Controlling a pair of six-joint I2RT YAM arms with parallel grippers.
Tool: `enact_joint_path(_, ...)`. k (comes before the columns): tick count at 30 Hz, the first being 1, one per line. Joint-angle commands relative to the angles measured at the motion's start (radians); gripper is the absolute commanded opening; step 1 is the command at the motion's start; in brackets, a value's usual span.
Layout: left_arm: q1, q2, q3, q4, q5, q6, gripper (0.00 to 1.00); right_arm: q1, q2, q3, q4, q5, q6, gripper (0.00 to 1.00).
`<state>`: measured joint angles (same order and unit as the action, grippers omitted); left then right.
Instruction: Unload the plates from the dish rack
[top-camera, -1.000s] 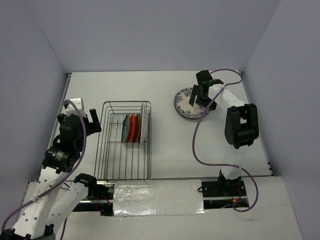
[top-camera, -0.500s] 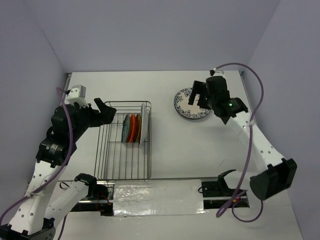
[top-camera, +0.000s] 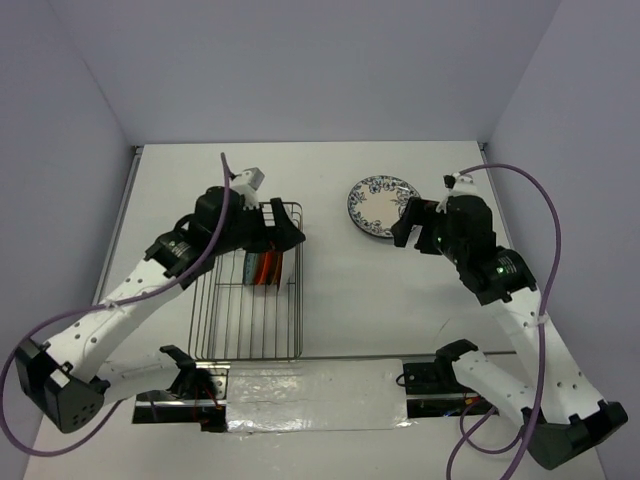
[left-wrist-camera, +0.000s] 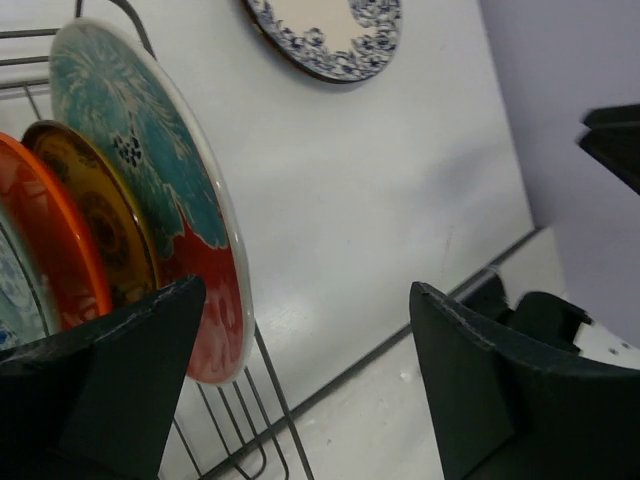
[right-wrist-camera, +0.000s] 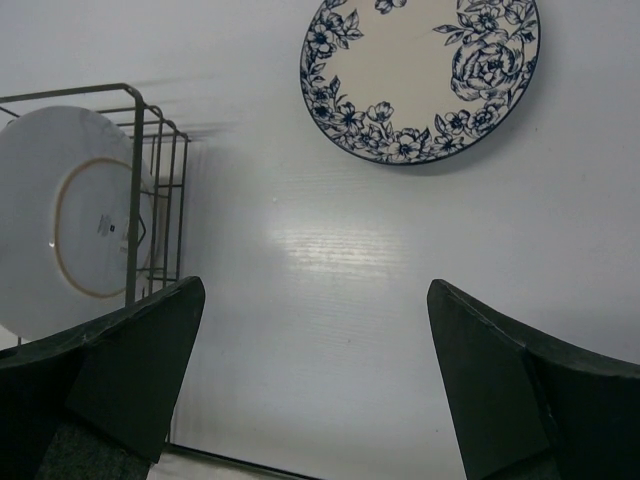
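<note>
- Top external: dish rack (top-camera: 240, 320) near the counter's (top-camera: 350, 300) left edge holds upright plates (top-camera: 262, 268); floral plate (top-camera: 378, 205) lies flat toward the far right corner.
- Left wrist: left end effector (left-wrist-camera: 305, 300) spread wide, empty, beside the red-and-teal plate (left-wrist-camera: 170, 200).
- Right wrist: right end effector (right-wrist-camera: 315, 290) wide, empty.

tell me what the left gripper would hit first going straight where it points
Most likely bare table beside the dish rack, framed by the open left gripper. The red and teal plate sits close by one finger and might be clipped; depth unclear.
</note>
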<state>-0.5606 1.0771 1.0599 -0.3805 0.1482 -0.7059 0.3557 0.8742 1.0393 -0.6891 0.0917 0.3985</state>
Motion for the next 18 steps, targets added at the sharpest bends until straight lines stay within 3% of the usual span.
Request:
enact_joint_path(1,-0.057,0.049,0.063,-0.052,-0.228,0.02,0.94,0.003,-0.062,-0.028,-0.038,-0.02,-0.018,1.0)
enact_joint_path(8,-0.116,0.142,0.019,-0.032,-0.288,0.006,0.75,0.003,-0.112,-0.051,-0.059,-0.039,-0.02,1.0)
enact_joint_path(18,-0.124,0.147,0.017,-0.021,-0.286,-0.006,0.28,0.005,-0.144,-0.062,-0.064,-0.038,-0.013,1.0)
